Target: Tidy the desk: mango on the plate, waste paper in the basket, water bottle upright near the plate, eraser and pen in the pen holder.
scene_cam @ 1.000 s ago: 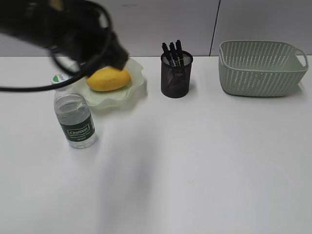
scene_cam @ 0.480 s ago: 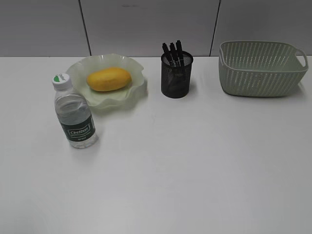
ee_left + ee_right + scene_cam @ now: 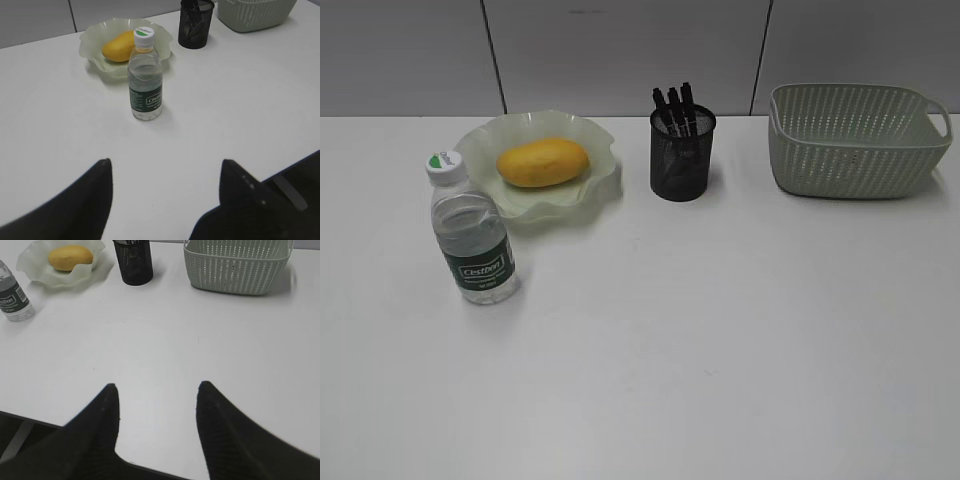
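On the left of the plain white desk [image 3: 720,330], the small clear water bottle with its dark green label [image 3: 472,232] stands upright just in front of the pale green ruffled glass plate [image 3: 595,190] holding the yellow-orange oval mango [image 3: 543,162]; right of them come the black mesh pen holder [image 3: 682,155] with dark pens [image 3: 672,107] sticking up, then the sage-green perforated basket [image 3: 855,140], its inside hidden. Only the wrist views show the left gripper [image 3: 165,172] and right gripper [image 3: 157,395], each with jaws spread apart and holding nothing, high over bare desk. Behind runs a grey panelled wall [image 3: 620,55].
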You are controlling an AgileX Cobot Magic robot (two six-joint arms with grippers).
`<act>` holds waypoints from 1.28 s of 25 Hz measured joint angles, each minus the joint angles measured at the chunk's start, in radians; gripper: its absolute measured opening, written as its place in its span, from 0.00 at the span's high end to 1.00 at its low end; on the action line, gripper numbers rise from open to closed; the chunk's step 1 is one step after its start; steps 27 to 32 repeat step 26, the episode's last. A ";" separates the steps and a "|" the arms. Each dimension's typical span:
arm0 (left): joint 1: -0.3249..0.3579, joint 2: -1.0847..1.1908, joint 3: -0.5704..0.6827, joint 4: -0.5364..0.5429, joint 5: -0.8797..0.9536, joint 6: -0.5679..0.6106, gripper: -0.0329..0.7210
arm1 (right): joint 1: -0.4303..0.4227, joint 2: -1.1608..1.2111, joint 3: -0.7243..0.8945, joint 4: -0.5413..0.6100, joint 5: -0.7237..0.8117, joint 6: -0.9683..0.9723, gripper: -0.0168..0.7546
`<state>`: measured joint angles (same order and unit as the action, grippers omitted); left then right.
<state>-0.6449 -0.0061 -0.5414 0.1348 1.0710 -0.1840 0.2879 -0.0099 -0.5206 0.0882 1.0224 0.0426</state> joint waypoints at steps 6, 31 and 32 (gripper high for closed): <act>0.000 0.000 0.002 0.003 -0.007 -0.001 0.29 | 0.000 0.000 0.000 0.000 0.000 0.000 0.46; 0.470 0.000 0.002 0.011 -0.009 -0.001 0.39 | -0.234 0.000 0.000 0.008 0.000 0.000 0.46; 0.470 0.000 0.002 0.011 -0.009 -0.001 0.39 | -0.234 0.000 0.000 0.008 0.000 0.000 0.46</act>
